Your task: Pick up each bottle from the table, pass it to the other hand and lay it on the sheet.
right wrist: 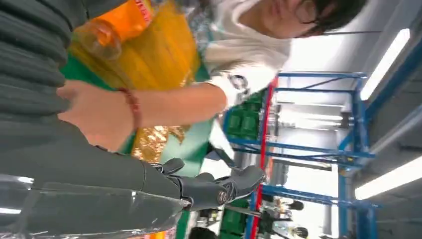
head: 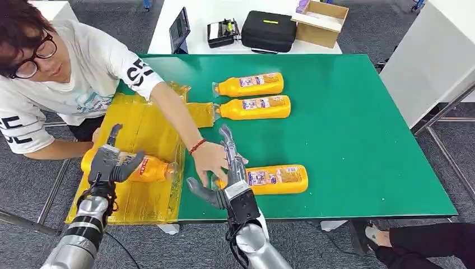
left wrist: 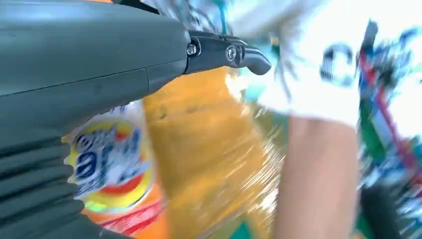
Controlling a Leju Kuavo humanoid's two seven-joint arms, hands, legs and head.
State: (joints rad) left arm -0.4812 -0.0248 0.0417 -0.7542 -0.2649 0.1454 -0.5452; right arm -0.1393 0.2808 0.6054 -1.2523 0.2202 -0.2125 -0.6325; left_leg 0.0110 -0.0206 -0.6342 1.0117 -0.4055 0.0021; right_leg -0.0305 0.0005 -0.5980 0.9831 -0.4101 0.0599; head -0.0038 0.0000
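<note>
Bottles: one (head: pixel 143 167) held in left hand (head: pixel 109 163) fingers above the yellow sheet (head: pixel 147 130); right hand (head: pixel 224 182), fingers apparently spread, beside another (head: pixel 277 179); two (head: pixel 250 84) (head: pixel 255 107) beyond lie untouched.

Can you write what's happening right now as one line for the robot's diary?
left hand holds bottle over yellow sheet | right hand open by near bottle | person's hand there

Left hand (head: pixel 112 162) grips; right hand (head: pixel 224 179) spread, fingers apart

Grey carpet floor (head: pixel 336 246); white table (head: pixel 196 22) behind; blue shelving (right wrist: pixel 348 149); ceiling strip lights (right wrist: pixel 388 179).
</note>
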